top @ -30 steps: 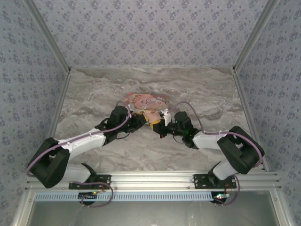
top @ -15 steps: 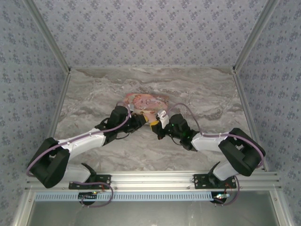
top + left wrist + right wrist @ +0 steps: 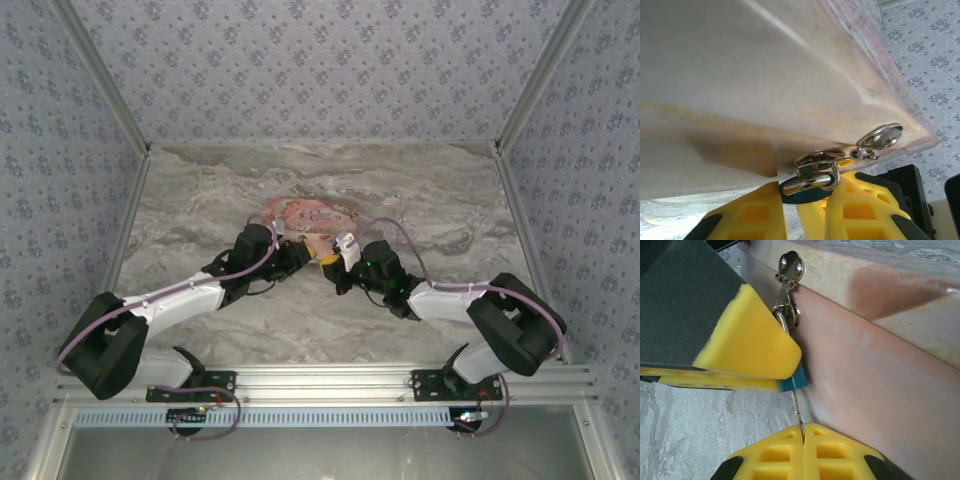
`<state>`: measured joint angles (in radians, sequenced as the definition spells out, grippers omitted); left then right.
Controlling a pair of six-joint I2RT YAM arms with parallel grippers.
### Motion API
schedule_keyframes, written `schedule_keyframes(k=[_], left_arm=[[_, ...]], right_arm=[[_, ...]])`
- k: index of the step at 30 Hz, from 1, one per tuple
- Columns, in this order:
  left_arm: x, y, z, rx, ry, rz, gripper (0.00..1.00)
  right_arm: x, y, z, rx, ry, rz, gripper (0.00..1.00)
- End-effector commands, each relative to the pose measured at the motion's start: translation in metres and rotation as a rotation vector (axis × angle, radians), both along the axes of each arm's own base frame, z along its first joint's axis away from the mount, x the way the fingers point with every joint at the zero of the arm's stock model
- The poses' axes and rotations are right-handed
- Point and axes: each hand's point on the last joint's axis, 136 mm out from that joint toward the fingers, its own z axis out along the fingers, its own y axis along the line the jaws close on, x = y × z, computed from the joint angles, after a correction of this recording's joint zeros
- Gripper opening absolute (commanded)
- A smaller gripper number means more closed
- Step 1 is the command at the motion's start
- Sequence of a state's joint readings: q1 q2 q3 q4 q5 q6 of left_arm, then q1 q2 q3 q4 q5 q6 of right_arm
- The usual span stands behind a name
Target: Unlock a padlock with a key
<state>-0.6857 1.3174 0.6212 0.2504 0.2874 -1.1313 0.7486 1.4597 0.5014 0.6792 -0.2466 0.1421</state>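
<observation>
Top view: left claw (image 3: pixel 298 256) and right claw (image 3: pixel 336 264) nose to nose at near edge of pink box (image 3: pixel 310 212), the right shifted slightly left since a second ago.

Left wrist: clamped around teal padlock (image 3: pixel 794 193) hanging from hasp (image 3: pixel 876 141), likely steadying it.

Right wrist: pinched shut on key (image 3: pixel 798 412), tip at padlock's underside, probably seeking the keyhole.

Left arm (image 3: pixel 130 330) and right arm (image 3: pixel 455 298) are the same build: white link shells, black joint housings. A lavender cable (image 3: pixel 160 295) runs along each. Black base plates (image 3: pixel 195 385) at the near end. Left gripper (image 3: pixel 802 215) and right gripper (image 3: pixel 802 440) have yellow fingers (image 3: pixel 772 455) with square recessed pockets and black corner patches.
</observation>
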Motion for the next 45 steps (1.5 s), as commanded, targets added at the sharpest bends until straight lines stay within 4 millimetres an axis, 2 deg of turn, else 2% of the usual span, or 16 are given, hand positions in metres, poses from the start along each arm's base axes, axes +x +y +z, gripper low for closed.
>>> schedule_keyframes(k=[1, 4, 13, 18, 20, 23, 26, 29, 32, 35, 38, 42, 45], left_arm=[[-0.028, -0.025, 0.026, -0.096, 0.009, -0.169, 0.15], [-0.028, -0.025, 0.026, -0.097, 0.008, -0.168, 0.15], [-0.025, -0.022, 0.03, -0.103, -0.002, -0.144, 0.15], [-0.025, -0.011, 0.027, -0.037, -0.019, -0.123, 0.15], [-0.026, -0.008, 0.024, -0.018, -0.02, -0.12, 0.19], [-0.025, -0.004, 0.022, 0.004, -0.028, -0.112, 0.28], [-0.019, 0.009, 0.019, 0.067, -0.053, -0.088, 0.43], [-0.011, 0.027, 0.018, 0.21, -0.11, -0.07, 0.63], [0.0, 0.033, 0.025, 0.335, -0.187, -0.092, 0.72], [0.015, 0.022, 0.037, 0.402, -0.248, -0.135, 0.74], [0.031, -0.003, 0.045, 0.475, -0.313, -0.196, 0.75], [0.052, -0.049, 0.041, 0.554, -0.347, -0.291, 0.75], [0.063, -0.081, 0.03, 0.609, -0.36, -0.352, 0.75]], right_arm=[[0.017, -0.004, 0.062, 0.166, -0.155, -0.052, 0.0], [0.016, -0.013, 0.056, 0.174, -0.143, -0.075, 0.0], [0.006, -0.019, 0.036, 0.103, -0.116, -0.079, 0.0], [0.005, -0.027, 0.036, 0.091, -0.121, -0.099, 0.0], [0.005, -0.029, 0.035, 0.085, -0.119, -0.102, 0.0], [0.003, -0.031, 0.034, 0.079, -0.113, -0.111, 0.0], [0.003, -0.039, 0.031, 0.056, -0.09, -0.143, 0.0], [0.007, -0.06, 0.028, 0.001, -0.047, -0.254, 0.0], [0.009, -0.094, 0.029, -0.078, 0.013, -0.4, 0.0], [0.003, -0.133, 0.028, -0.16, 0.094, -0.551, 0.0], [-0.01, -0.166, 0.028, -0.204, 0.177, -0.672, 0.0], [-0.031, -0.2, 0.033, -0.241, 0.229, -0.784, 0.0], [-0.043, -0.215, 0.041, -0.239, 0.236, -0.821, 0.0]])
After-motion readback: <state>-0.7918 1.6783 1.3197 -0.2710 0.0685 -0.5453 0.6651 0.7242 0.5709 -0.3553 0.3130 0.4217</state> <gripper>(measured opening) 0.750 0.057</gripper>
